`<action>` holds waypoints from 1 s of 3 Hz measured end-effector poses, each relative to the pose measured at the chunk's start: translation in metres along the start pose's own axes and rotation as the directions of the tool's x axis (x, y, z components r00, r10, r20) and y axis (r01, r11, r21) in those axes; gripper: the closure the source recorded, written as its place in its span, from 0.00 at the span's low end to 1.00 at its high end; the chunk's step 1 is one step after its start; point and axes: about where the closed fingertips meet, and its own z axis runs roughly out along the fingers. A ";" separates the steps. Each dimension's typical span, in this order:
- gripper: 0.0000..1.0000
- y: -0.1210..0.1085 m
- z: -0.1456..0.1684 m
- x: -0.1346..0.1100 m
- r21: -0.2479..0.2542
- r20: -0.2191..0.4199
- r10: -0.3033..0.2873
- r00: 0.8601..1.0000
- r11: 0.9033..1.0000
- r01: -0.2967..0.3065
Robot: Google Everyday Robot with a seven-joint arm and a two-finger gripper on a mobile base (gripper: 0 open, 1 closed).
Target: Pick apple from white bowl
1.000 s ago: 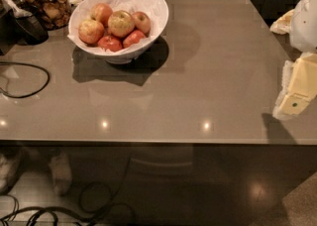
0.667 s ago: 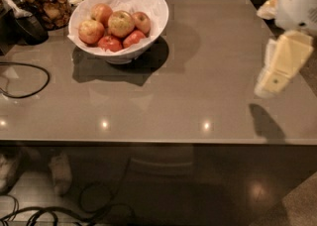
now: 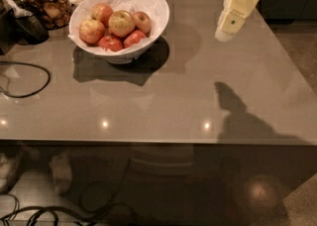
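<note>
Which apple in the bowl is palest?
The yellow-green apple at the centre of the bowl; rest are redder. The gripper hangs right of it, over the table.

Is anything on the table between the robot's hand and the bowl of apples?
No. In the camera view, just bare table and a shadow lie between the gripper, at top right, and the white bowl.
</note>
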 end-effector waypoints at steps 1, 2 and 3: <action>0.00 -0.011 -0.009 -0.016 0.041 0.036 -0.016 0.999 0.999 0.015; 0.00 -0.015 0.004 -0.021 0.052 0.109 -0.009 0.994 0.999 0.004; 0.00 -0.036 0.021 -0.041 0.072 0.242 0.018 0.970 0.997 -0.036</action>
